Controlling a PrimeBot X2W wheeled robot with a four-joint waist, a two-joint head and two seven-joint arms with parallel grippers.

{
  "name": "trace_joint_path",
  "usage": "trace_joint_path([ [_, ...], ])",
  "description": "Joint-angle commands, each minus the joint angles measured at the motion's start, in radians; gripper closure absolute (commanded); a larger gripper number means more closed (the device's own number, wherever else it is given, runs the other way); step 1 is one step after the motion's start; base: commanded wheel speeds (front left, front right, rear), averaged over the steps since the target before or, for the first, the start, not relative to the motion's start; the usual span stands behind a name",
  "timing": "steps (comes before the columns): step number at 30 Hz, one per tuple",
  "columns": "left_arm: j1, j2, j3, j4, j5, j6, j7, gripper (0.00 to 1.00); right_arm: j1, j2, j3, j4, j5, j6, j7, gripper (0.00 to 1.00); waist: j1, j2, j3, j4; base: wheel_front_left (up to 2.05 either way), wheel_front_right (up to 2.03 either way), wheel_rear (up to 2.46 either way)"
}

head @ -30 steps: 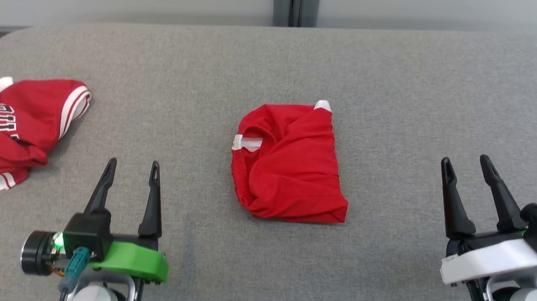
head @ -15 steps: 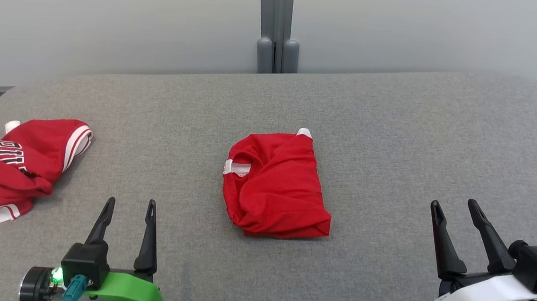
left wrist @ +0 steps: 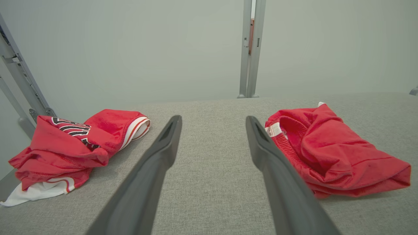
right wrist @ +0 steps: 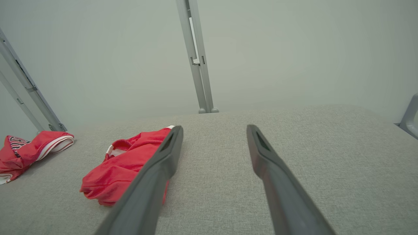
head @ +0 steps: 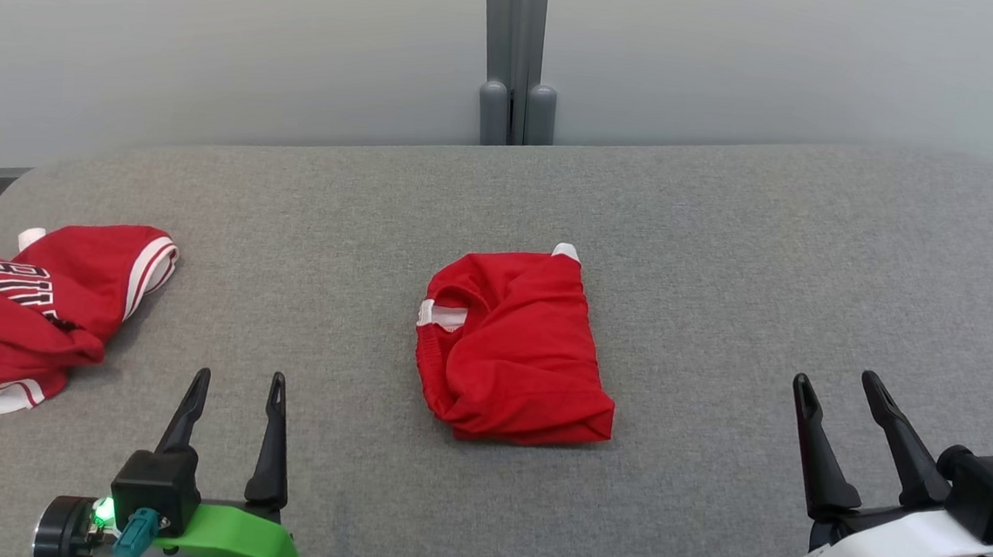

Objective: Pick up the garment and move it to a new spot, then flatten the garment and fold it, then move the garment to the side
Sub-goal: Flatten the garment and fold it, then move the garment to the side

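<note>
A folded red garment (head: pixel 517 359) with a white label at its collar lies flat in the middle of the grey padded table (head: pixel 726 242). My left gripper (head: pixel 241 376) hovers open near the front edge, left of the garment and apart from it. My right gripper (head: pixel 835 379) stands open at the front right, well clear of the cloth. The left wrist view has the garment (left wrist: pixel 329 150) just right of the open left gripper (left wrist: pixel 213 119). In the right wrist view the garment (right wrist: pixel 120 166) lies left of the open right gripper (right wrist: pixel 214 128), partly behind one finger.
A crumpled red jersey (head: pixel 23 298) with white trim and black lettering is heaped at the table's left edge; it is also the jersey (left wrist: pixel 72 143) in the left wrist view. A grey metal post (head: pixel 512 52) rises behind the table against a pale wall.
The head camera has tilted up, so the whole picture sits lower and more wall shows. Both garments lie where they were and both grippers stay open.
</note>
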Motion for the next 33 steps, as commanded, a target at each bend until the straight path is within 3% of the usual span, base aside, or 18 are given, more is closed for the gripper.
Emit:
trace_joint_path([
  [1, 0.003, 0.007, 0.002, 0.001, -0.003, 0.005, -0.004, 0.0, 0.008, 0.001, 0.0, 0.0, -0.001, 0.0, 0.004, 0.0, 0.0, -0.0001, -0.001, 0.001, 0.0, 0.0, 0.0],
  [10, -0.034, 0.005, -0.012, -0.006, 0.007, -0.002, -0.01, 0.0, 0.005, -0.009, -0.004, 0.006, -0.002, 0.0, 0.016, 0.0, 0.0, -0.0001, 0.021, 0.022, 0.0, 0.0, 0.0],
  [16, -0.115, -0.017, -0.035, -0.022, 0.032, -0.013, -0.026, 0.0, -0.045, -0.041, 0.009, 0.041, 0.014, 0.0, 0.023, 0.0, 0.0, -0.0001, 0.116, 0.082, 0.0, 0.0, 0.0],
  [25, -0.269, -0.087, -0.08, -0.001, 0.071, -0.035, -0.055, 0.0, -0.235, -0.102, 0.112, 0.238, 0.062, 0.0, 0.005, 0.0, 0.0, -0.0001, 0.27, 0.195, 0.0, 0.0, 0.0],
  [33, -0.318, -0.13, -0.089, 0.04, 0.087, -0.047, -0.07, 0.0, -0.397, -0.078, 0.249, 0.464, 0.126, 0.0, -0.006, 0.0, 0.0, -0.0001, 0.303, 0.227, 0.0, 0.0, 0.0],
])
